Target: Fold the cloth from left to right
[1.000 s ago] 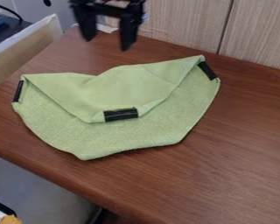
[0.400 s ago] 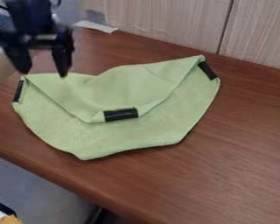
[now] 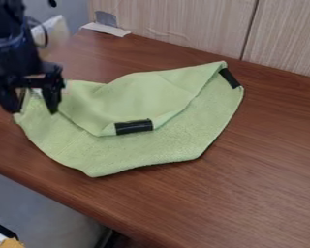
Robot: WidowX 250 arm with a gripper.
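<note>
The black two-finger claw (image 3: 34,110) hangs over the left corner of the light green fabric cloth (image 3: 138,97), its fingers apart; whether they touch the fabric, I cannot tell. The cloth lies on the brown wood-grain worktop (image 3: 268,169), left of the middle of the view, its far part folded over towards the near edge. The folded flap ends in a tip with a black tape strip (image 3: 133,127), and another black strip (image 3: 228,78) marks the far right corner. Behind stands a pale wood-grain panel (image 3: 183,24), with a whitish flat strip (image 3: 106,29) near its foot.
</note>
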